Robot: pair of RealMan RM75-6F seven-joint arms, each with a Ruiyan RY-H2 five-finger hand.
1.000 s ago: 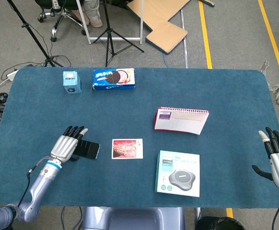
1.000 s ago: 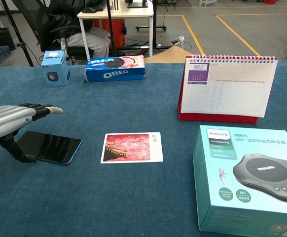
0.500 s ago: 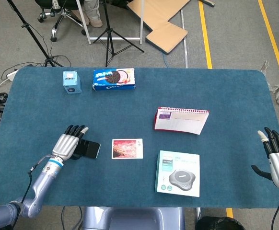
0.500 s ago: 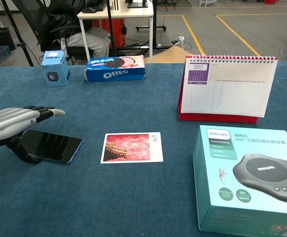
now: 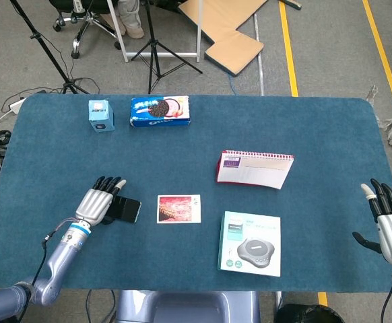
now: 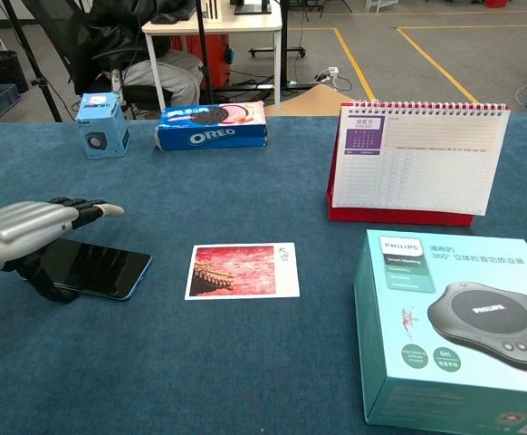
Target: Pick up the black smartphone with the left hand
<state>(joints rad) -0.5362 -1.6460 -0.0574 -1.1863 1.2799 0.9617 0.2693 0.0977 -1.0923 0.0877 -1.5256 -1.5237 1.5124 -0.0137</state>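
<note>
The black smartphone point(image 6: 94, 269) lies flat on the table point(image 5: 304, 128) under the left hand's point(image 6: 30, 234) extended, unclosed fingers point(image 6: 82, 211).

I see a black phone point(image 6: 96, 269) with a blue edge, a silver left hand point(image 6: 30, 229) with black fingers, and a teal tablecloth point(image 5: 317, 128).

The left hand point(image 6: 30, 234) is dropping lower over the black smartphone point(image 6: 96, 269) and sliding a bit further across it, thumb now tucked at the phone's near edge. The right hand point(image 5: 390, 222) is holding still at the table's right edge.
</note>
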